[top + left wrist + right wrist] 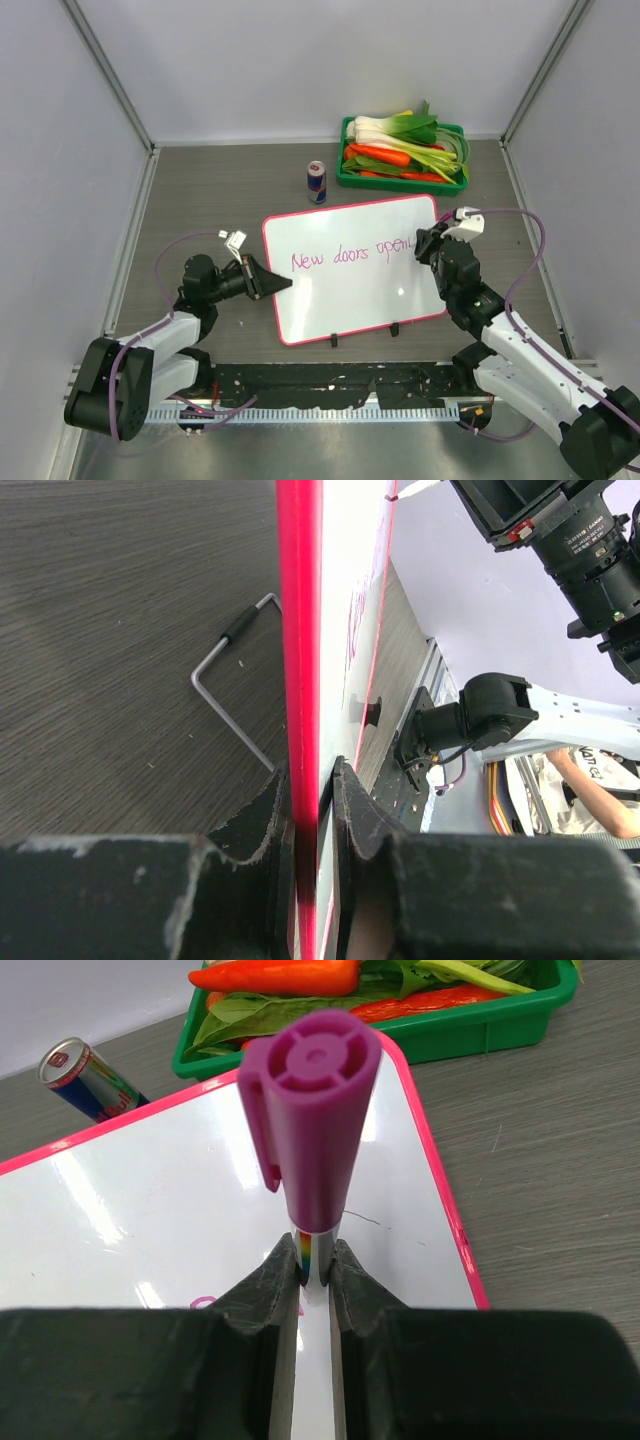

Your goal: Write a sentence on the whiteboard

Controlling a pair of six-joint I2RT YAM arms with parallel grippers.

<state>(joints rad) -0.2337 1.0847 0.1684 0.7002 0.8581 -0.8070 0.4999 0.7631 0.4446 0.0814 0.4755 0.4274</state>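
The table [200, 190] carries the whiteboard [350, 290] at its middle, black feet toward the near edge. The left gripper [283, 284] is clamped on the board's left edge, the pink frame pinched between its jaws, evidently to steady it against writing pressure. The right gripper [432, 245], near the board's far right corner, is closed on a purple marker [312, 1110]. The pink sentence [345, 256] reads "New doors openi"; its end is hidden beneath that gripper.

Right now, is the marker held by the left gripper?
No: the right gripper pinches the purple marker; the left gripper clamps the whiteboard.
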